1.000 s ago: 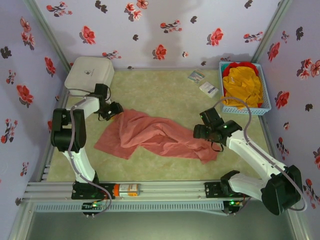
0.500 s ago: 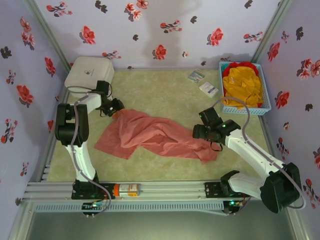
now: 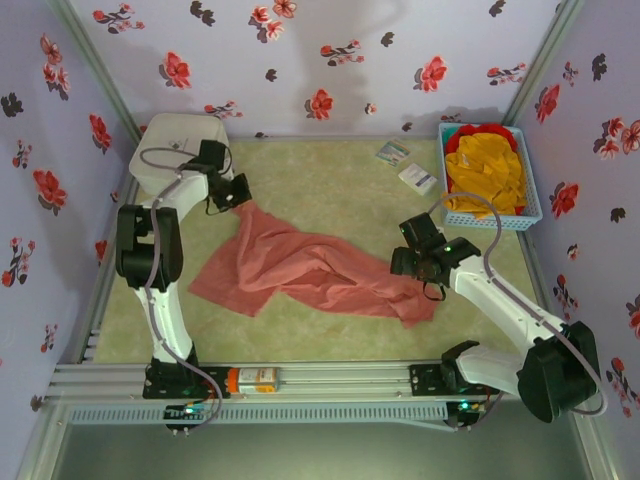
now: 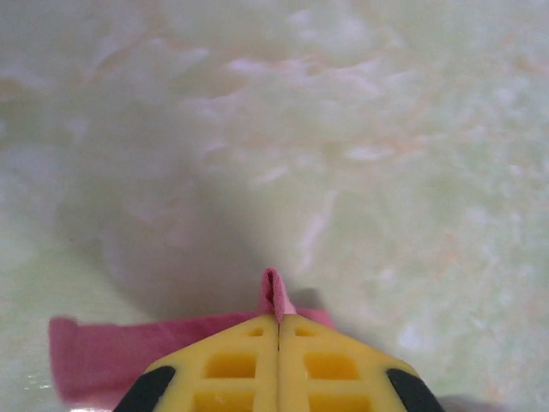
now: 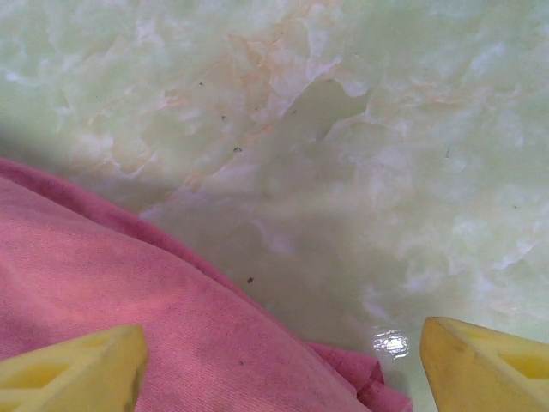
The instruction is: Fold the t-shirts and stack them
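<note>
Across the middle of the counter (image 3: 330, 175) lies the salmon-pink t-shirt (image 3: 310, 270), spread in a loose, rumpled diagonal from far left to near right; no fold in it yet, no clean edges, creases running its length. Left claw (image 3: 237, 196) sits at the shirt's far-left corner, just beside the white box (image 3: 180, 145); its wrist view shows the jaws pressed fully together with a small ridge of pink cloth pinched between the tips, so it has the corner in hand. Right claw (image 3: 402, 264) hangs over the near-right end of the same shirt; its wrist view shows the two fingers (image 5: 73, 369) standing wide apart, cloth beneath and bare counter beyond; nothing gripped; whether the tips touch the fabric I cannot tell. Blue basket (image 3: 500, 220) stands at the far right corner, well apart from the work; mustard t-shirt (image 3: 485, 170) heaped in it, crumpled; red t-shirt (image 3: 490, 130) showing at the far rim, beneath or behind the mustard one; both unfolded by the look.

Judgement on progress: very early; no folded shirt anywhere, no stack begun. Step in hand looks like squaring up the first shirt; one corner secured, the opposite end not yet taken. Left to do: a right-side grip, spread flat, fold, set aside; then the same for the two in the basket; then stack all three.
</note>
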